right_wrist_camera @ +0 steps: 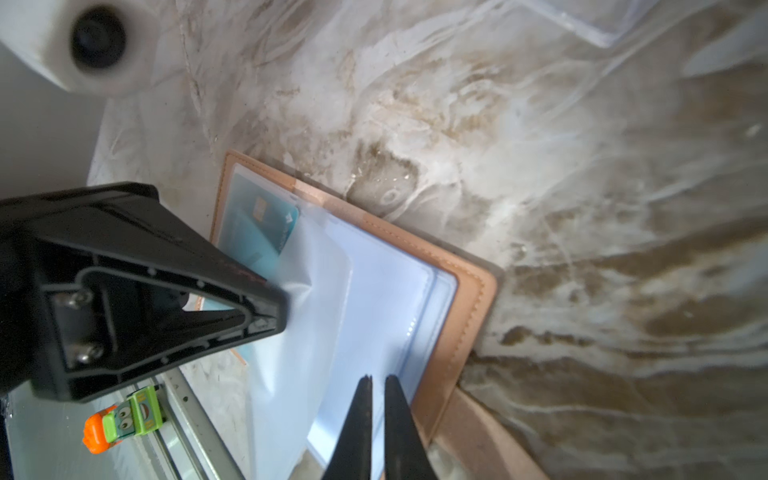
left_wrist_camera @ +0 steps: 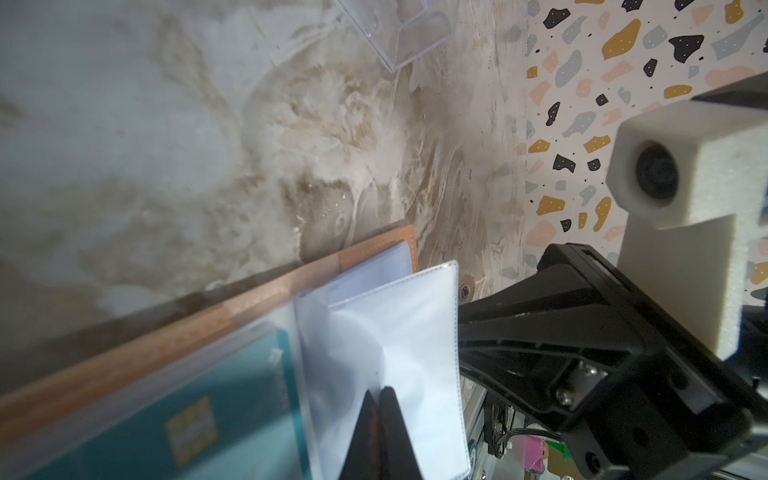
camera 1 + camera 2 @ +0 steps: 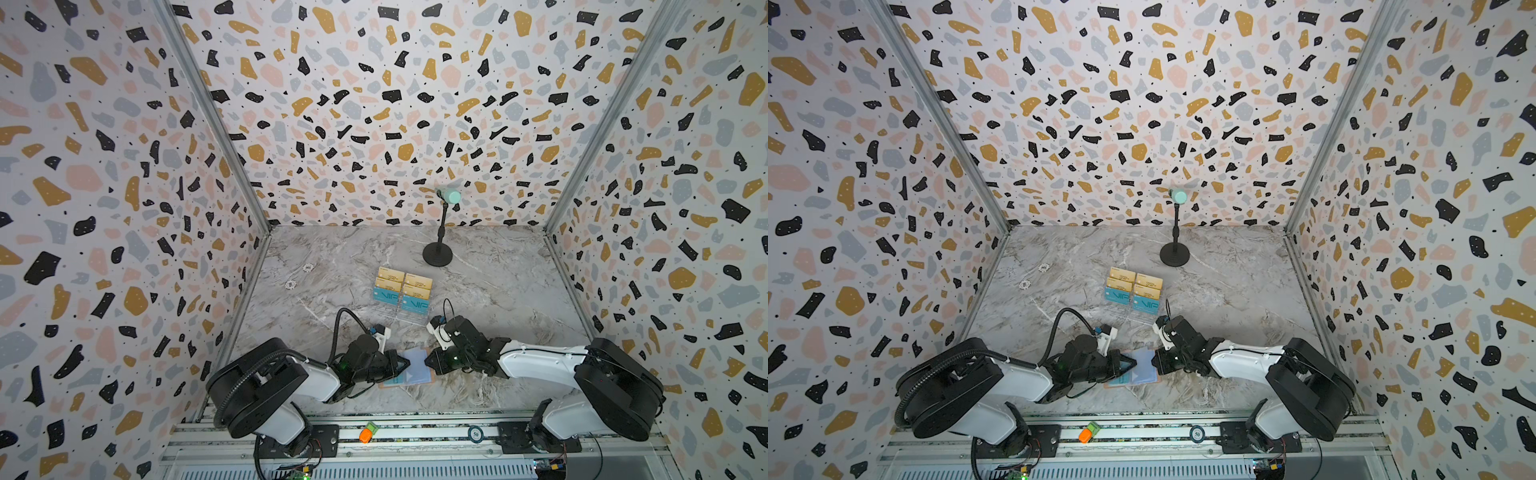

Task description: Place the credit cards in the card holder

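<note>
One card holder (image 3: 415, 365) open flat, long axis running left-right.

Centre frame: card holder (image 1: 473, 316) lies open on marble table (image 1: 561, 174). Centre left: teal credit card (image 1: 266, 237) sits in an inner pocket. From frame left, left gripper (image 1: 279, 305) pinches clear sleeve (image 1: 307, 353), lifted. Lower centre: right gripper (image 1: 378, 380), tips nearly together above the pages

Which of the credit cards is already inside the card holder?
The teal card under a clear sleeve of the open card holder; the other cards stand in the acrylic rack.
</note>
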Available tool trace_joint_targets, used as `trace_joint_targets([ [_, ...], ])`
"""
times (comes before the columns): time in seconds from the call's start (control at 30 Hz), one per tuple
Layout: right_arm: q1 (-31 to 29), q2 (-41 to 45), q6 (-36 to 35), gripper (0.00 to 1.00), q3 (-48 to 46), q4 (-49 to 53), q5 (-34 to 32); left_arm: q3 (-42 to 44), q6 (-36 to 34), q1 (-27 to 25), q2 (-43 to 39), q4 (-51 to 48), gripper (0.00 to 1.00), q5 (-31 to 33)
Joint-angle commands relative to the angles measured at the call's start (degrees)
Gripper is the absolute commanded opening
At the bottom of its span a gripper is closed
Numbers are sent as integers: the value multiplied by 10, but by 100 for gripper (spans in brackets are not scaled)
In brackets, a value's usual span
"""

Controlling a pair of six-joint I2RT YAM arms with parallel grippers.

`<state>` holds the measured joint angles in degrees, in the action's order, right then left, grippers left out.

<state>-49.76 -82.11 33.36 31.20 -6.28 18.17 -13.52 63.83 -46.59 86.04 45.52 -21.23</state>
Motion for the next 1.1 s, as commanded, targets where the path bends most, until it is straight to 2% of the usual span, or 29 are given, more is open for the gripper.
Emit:
trace_joint_targets([
  [0.0, -10, -1, -10, 11, 14, -12, 6, 9, -6, 3, -10, 22, 0, -11],
  [0.27, -15, -12, -16, 12, 18, -37, 17, 8, -7, 3, -10, 20, 0, -13],
  [0.43, -16, -23, -21, 12, 24, -44, 20, 3, -2, 3, -14, 14, 18, -16],
  [0.5, -16, -27, -22, 12, 25, -48, 23, 0, -2, 3, -21, 5, 34, -15],
  [0.57, -16, -28, -22, 12, 24, -51, 23, -6, -6, 3, -32, -16, 40, -12],
  [0.7, -16, -27, -24, 12, 22, -54, 23, -30, -16, 2, -66, -96, 46, -7],
  [0.77, -16, -26, -26, 12, 23, -55, 22, -51, -32, 2, -89, -173, 47, 10],
  [0.83, -16, -25, -29, 12, 24, -54, 25, -82, -62, 2, -106, -287, 47, 47],
  [0.9, -16, -21, -34, 13, 22, -54, 27, -117, -88, 2, -123, -418, 45, 114],
  [0.93, -16, -20, -35, 13, 20, -54, 27, -126, -93, 2, -133, -452, 45, 143],
  [1.07, -16, -23, -41, 13, 22, -49, 34, -121, -82, 3, -186, -469, 41, 190],
])
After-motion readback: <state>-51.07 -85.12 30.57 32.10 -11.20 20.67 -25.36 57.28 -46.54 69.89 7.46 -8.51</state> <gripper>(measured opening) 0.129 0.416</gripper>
